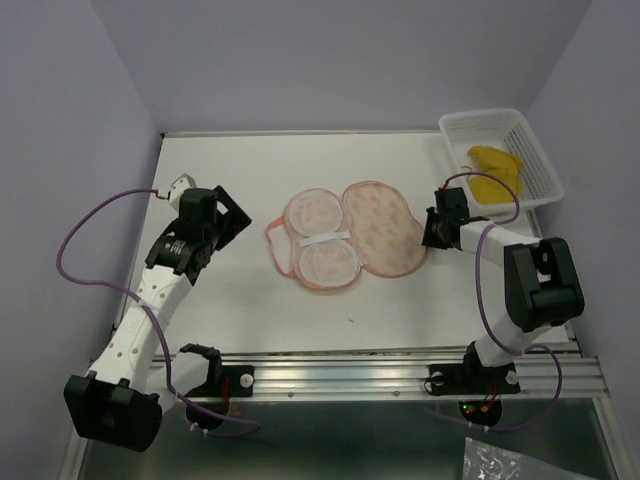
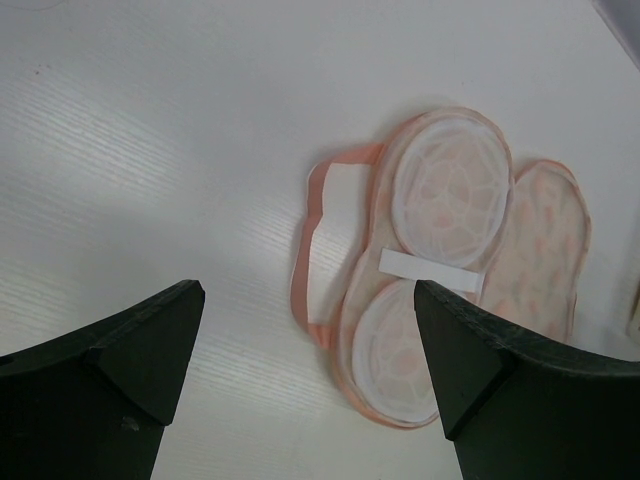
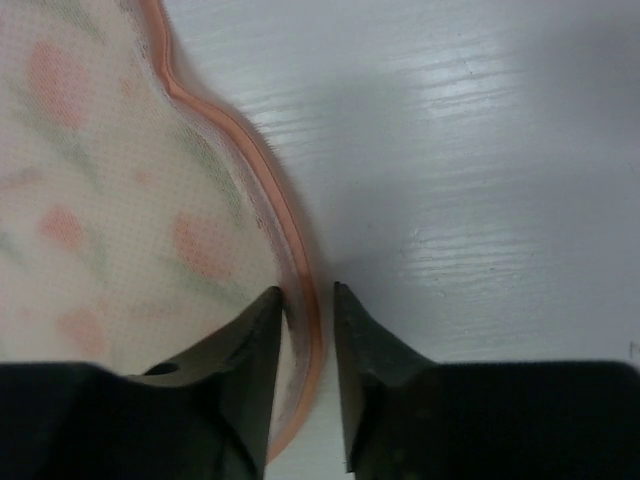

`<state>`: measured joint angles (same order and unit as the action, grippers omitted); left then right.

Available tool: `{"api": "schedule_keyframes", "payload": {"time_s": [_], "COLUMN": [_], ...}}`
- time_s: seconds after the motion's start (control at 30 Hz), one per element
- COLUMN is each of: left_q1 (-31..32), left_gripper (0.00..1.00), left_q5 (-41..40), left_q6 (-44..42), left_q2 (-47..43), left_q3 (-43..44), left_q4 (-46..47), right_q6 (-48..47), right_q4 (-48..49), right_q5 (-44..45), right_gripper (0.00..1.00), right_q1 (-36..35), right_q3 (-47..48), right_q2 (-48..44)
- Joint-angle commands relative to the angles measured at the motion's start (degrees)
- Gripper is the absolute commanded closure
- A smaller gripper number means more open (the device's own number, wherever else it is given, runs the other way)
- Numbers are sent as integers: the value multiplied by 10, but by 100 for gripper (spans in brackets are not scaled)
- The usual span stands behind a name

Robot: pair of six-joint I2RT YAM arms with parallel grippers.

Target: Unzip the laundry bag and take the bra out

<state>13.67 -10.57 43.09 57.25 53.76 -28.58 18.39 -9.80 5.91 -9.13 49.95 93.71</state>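
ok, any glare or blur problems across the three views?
Top external: even light, soft shadows, laundry bag crisp. Left wrist: sheen streaks on the table, left fingers dark and soft-edged. Right wrist: glare on the table beside the bag's pink edging; right fingers near-black, detail lost.

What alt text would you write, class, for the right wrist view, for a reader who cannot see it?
Two dark fingers of the right gripper straddle the pink zip edging of a sheer cream mesh laundry bag with orange marks, nearly closed on it. The bag lies on a white table, which fills the right half.
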Motion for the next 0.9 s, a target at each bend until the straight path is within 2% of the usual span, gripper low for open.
{"api": "schedule_keyframes", "payload": {"time_s": [0.0,0.03,0.1,0.57,0.77,0.87], "left_q1": [-5,-6,-7,-13,-16,-17], "left_gripper": [1,1,1,1,1,1], "left_q5": [-6,-4,-5,6,8,8], "left_q6": [-11,-13,-18,-29,-36,-42], "left_q2": [10,13,20,39,45,51], "left_q3": [13,13,18,12,12,14], "left_q4": [10,12,12,15,19,18], "right_q6": [1,-2,-12,-116,-175,-207], "right_q4": [32,40,42,17,-6,-14], "right_q5": [5,2,3,20,52,74], "right_gripper": [80,90,99,99,99,99], "right_q1": [-5,-5,-5,-10,-69,-125], "right_q3": [1,-1,1,48,73,87], "right_q2": [0,-2,-11,-145,-179,-183]}}
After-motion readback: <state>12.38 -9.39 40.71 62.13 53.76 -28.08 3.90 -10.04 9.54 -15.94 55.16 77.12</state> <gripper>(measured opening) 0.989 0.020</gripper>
